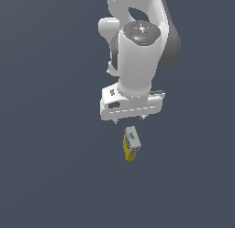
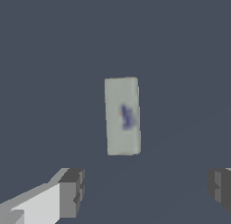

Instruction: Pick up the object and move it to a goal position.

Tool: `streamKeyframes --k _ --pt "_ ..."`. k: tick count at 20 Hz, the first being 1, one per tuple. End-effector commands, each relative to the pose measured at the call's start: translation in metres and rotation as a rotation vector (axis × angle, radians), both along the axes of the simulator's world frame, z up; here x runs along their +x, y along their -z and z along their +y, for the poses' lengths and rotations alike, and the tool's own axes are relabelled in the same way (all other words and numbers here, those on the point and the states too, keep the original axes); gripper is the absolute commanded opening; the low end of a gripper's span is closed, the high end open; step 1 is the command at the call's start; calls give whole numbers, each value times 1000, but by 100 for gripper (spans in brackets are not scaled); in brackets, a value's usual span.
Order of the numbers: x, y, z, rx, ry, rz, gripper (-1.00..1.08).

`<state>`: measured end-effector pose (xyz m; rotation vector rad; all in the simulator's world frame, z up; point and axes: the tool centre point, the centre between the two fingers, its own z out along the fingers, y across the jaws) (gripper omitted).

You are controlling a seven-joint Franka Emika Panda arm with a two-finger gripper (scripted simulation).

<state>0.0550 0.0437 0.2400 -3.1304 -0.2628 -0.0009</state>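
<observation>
The object (image 1: 131, 143) is a small box with yellow sides and a grey-white printed face, lying on the dark floor just in front of the arm. In the wrist view the object (image 2: 122, 115) shows its pale face with a small blue mark. My gripper (image 1: 129, 119) hangs above and slightly behind it, mostly hidden by the white hand in the exterior view. In the wrist view the gripper (image 2: 146, 189) is open, its two grey fingertips (image 2: 72, 191) wide apart, nothing between them. The box lies apart from both fingers.
Only the plain dark grey-blue floor (image 1: 50, 176) surrounds the box. The white arm (image 1: 137, 48) rises above the hand. No goal marker shows in either view.
</observation>
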Motion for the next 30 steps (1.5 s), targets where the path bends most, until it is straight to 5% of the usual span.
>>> streamKeyframes --k 1,11,30 --pt "12 11 4 0 -17 0 100" --pt "34 36 12 0 -53 0 100" --pt "34 88 13 0 -55 1 100"
